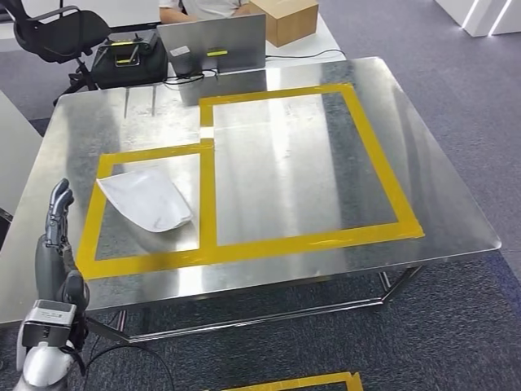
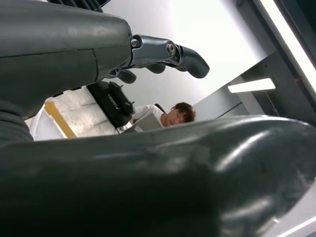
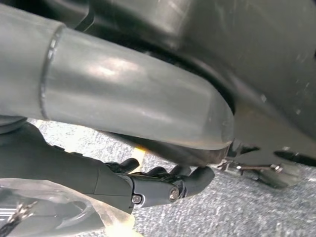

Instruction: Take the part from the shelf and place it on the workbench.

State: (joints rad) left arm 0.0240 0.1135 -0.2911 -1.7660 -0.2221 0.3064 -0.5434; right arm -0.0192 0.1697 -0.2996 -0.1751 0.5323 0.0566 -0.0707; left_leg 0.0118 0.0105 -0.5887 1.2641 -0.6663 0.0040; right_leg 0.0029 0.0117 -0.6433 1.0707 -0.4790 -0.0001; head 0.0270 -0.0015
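The part (image 1: 147, 199), a flat white piece with one pointed end, lies on the steel workbench (image 1: 295, 269) inside the smaller yellow-taped rectangle (image 1: 207, 195) at the left. My left hand (image 1: 56, 244) stands at the bench's near left corner, fingers pointing up and spread, holding nothing; it is a short way left of and nearer than the part. In the left wrist view the same hand (image 2: 74, 44) has its fingers (image 2: 168, 52) stretched out, apart from the thumb. My right hand (image 3: 111, 180) hangs over the carpet with straight fingers (image 3: 178, 185) and nothing between them and the thumb.
A larger taped rectangle (image 1: 381, 175) covers the bench's middle and right. Behind the bench are a laptop (image 1: 212, 42), a black bag (image 1: 129, 57), a cardboard box (image 1: 286, 18), an office chair (image 1: 55, 32) and a seated person (image 2: 178, 112). Clear plastic film (image 3: 44, 207) shows beside my right wrist.
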